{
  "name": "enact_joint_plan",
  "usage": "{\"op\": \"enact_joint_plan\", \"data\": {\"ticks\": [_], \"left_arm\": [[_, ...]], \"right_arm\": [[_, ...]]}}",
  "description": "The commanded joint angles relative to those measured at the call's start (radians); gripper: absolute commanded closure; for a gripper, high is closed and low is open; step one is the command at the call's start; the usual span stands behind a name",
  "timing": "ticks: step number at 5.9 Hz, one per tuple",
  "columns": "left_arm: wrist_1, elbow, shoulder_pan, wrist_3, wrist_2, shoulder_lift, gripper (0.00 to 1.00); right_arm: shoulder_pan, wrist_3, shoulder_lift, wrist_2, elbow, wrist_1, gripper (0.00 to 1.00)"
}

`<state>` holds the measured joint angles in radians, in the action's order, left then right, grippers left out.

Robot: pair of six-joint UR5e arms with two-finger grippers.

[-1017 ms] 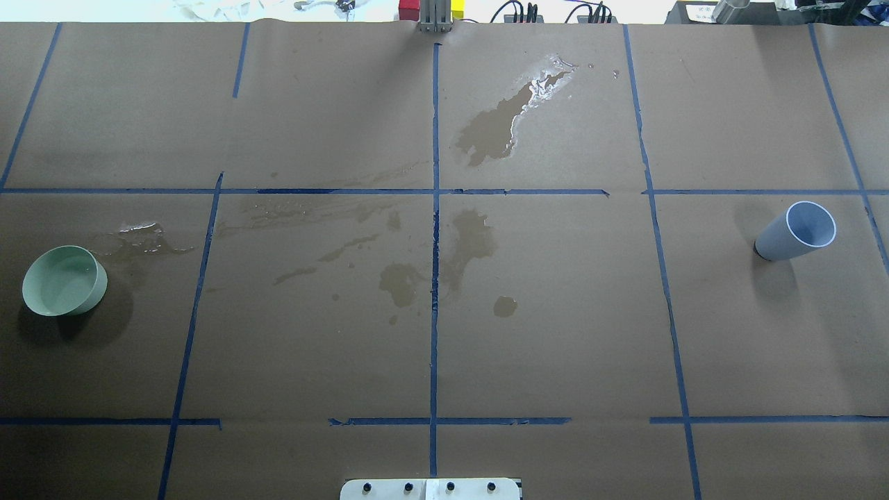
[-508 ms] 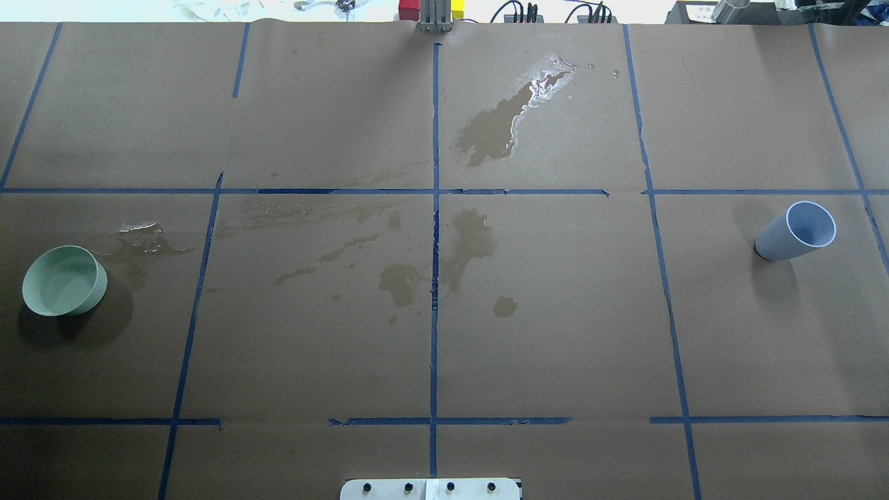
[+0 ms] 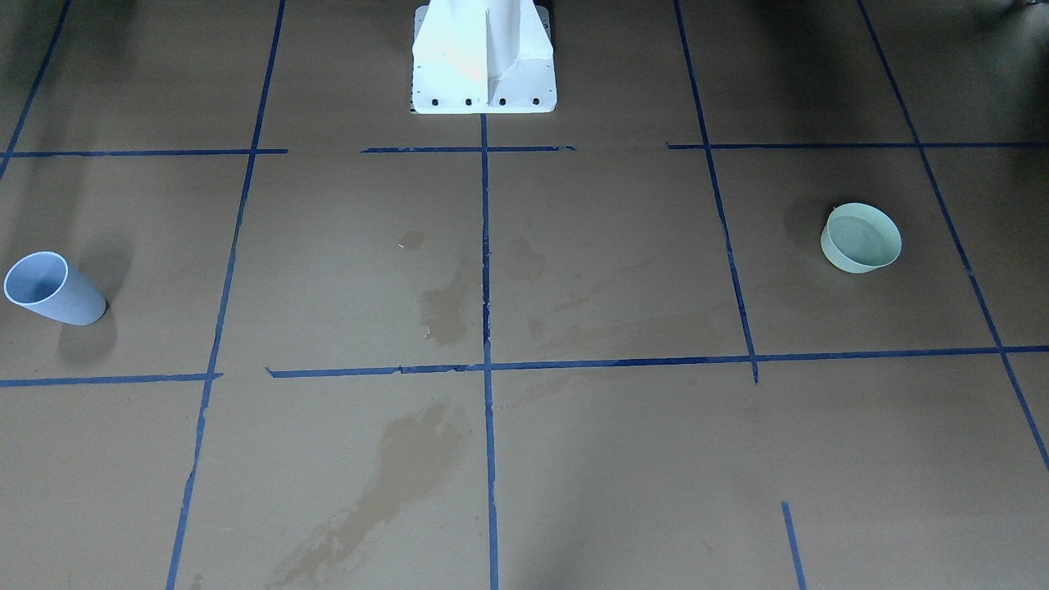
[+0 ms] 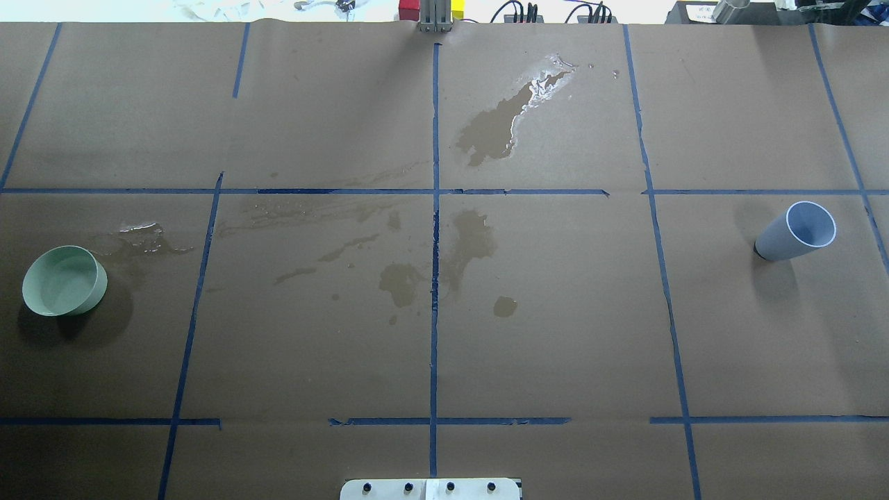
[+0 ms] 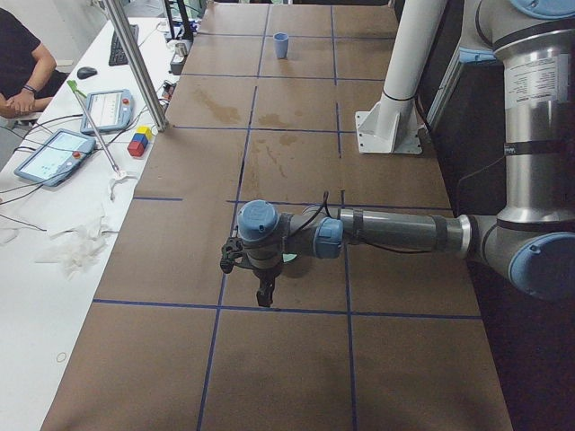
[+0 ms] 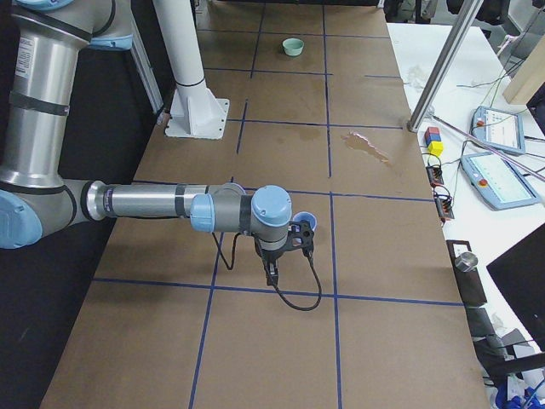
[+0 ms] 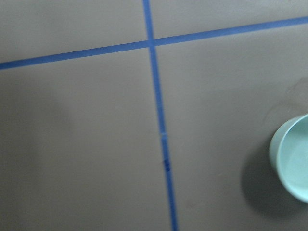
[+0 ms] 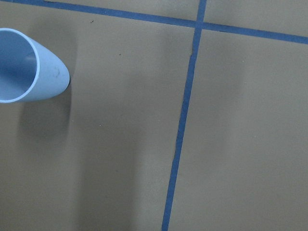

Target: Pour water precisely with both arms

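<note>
A pale green bowl [image 4: 64,280] stands at the table's left, also in the front view [image 3: 860,238] and at the right edge of the left wrist view [image 7: 293,163]. A light blue cup [image 4: 796,231] stands upright at the right, also in the right wrist view [image 8: 26,67]. Spilled water [image 4: 545,80] glistens on the brown paper at the far middle. The left gripper [image 5: 262,292] hangs above the table near the bowl. The right gripper [image 6: 271,274] hangs near the cup. Both show only in the side views, so I cannot tell whether they are open or shut.
Damp stains [image 4: 472,239] mark the paper around the middle, and a small wet patch [image 4: 142,229] lies beside the bowl. Blue tape lines [image 4: 435,278] divide the table. The white pedestal [image 3: 483,57] stands at the robot's side. A metal post [image 5: 135,63] rises at the far edge.
</note>
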<state>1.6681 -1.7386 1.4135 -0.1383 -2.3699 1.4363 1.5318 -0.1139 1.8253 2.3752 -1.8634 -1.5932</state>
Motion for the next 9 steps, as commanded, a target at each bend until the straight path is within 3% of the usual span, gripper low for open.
{"op": "enact_joint_plan", "data": {"ticks": [1,4,5,6,7,8,9], "left_arm": [[0.199,0.014,-0.159,-0.348,0.004,-0.003,0.0],[0.487,0.16,-0.354,-0.574,0.056,0.009,0.0],[0.525,0.192,-0.36,-0.59,0.057,0.016,0.0],[0.525,0.192,-0.366,-0.593,0.051,0.018,0.07],[0.525,0.194,-0.381,-0.595,0.051,0.018,0.3],[0.525,0.194,-0.381,-0.592,0.049,0.018,0.76],[0.53,0.186,-0.38,-0.593,0.046,0.016,0.97]], "right_arm": [[-0.013,-0.001,0.002,0.001,-0.002,0.001,0.0],[-0.047,-0.001,0.0,0.001,0.0,0.058,0.0],[-0.047,0.002,0.002,0.001,-0.002,0.064,0.0],[-0.047,0.002,0.002,0.001,-0.002,0.064,0.0],[-0.048,0.002,0.0,0.001,0.0,0.064,0.0],[-0.048,0.003,0.0,0.001,-0.002,0.065,0.0],[-0.047,0.005,0.0,0.002,-0.002,0.065,0.0]]}}
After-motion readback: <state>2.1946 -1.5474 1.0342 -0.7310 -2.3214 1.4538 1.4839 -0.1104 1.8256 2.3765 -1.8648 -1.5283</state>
